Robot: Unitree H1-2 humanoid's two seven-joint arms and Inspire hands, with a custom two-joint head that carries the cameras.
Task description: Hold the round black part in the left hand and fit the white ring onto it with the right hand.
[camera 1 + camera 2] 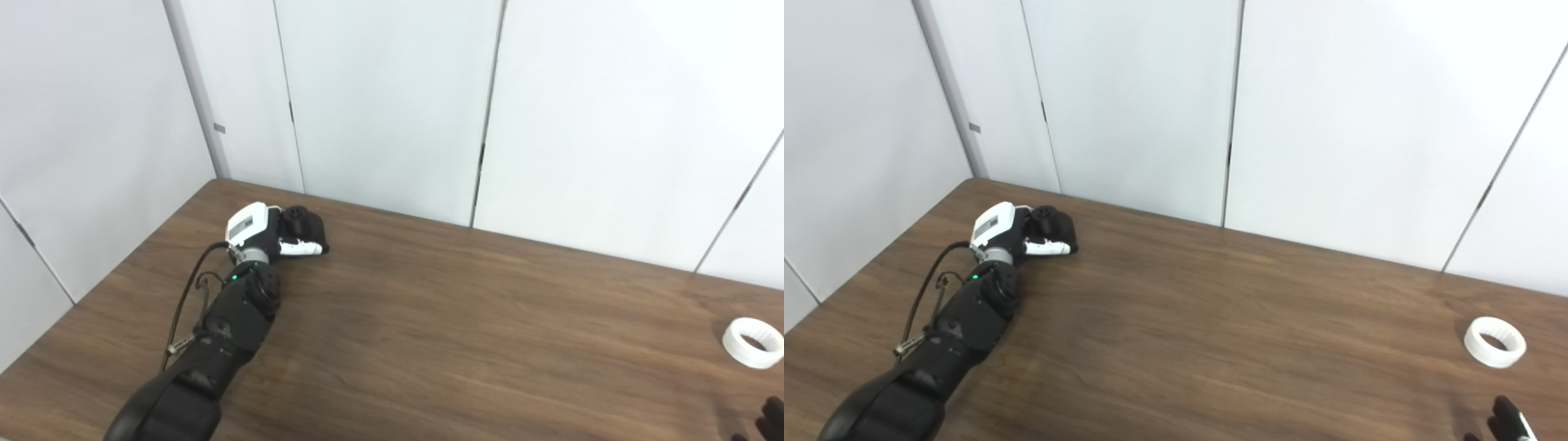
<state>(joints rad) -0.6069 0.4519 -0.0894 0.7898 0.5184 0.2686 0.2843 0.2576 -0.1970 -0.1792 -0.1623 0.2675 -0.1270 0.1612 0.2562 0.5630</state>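
Observation:
At the far left of the wooden table (465,318), my left hand (260,231) is curled around the round black part (305,224), which rests on the tabletop. A white-tipped thumb lies across the part's front. The white ring (1494,342) lies flat on the table at the far right, with nothing touching it. Only the dark fingertips of my right hand (1508,422) show, at the bottom right corner. They are spread apart, a little short of the ring, and hold nothing.
White wall panels (392,98) stand right behind the table's back edge and along its left side. A black cable (187,300) loops beside my left forearm. Bare wood lies between the two hands.

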